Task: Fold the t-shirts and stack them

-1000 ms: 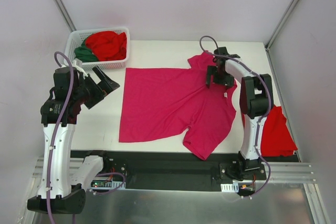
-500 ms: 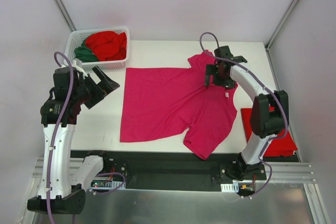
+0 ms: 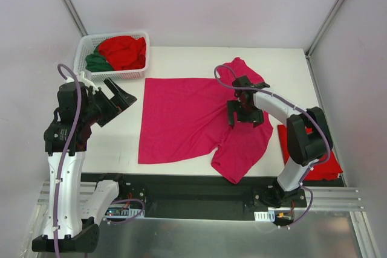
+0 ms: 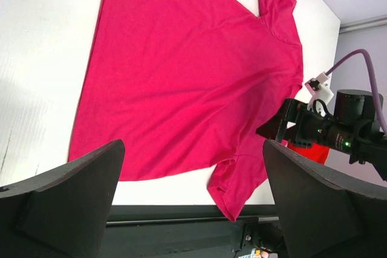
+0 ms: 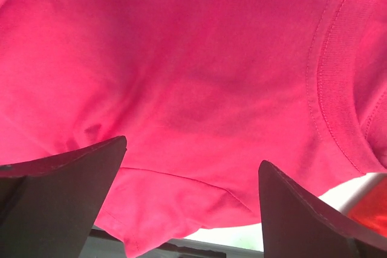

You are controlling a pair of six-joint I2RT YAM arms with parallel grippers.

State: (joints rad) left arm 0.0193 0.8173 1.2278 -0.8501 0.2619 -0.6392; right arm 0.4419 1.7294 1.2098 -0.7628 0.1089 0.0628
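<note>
Early stage, I judge. One folded red shirt [image 3: 326,167] lies at the right near corner of the tabletop [image 3: 181,55], probably the start of the stack. The pink shirt [image 3: 181,119] is spread flat mid-tabletop with its far sleeve rumpled, not yet folded. A red bundle [image 3: 124,51] and a green shirt [image 3: 97,61] wait in the basket [image 3: 81,52], far left. My right hand [image 3: 245,116] hovers over the pink shirt near its collar, fingers apart, holding nothing. My left hand [image 3: 126,96] hangs left of the shirt, also apart and empty. No brands, labels or writing readable.

t-shirt [image 3: 181,119] mid-table, basket [image 3: 121,75] behind left
</note>
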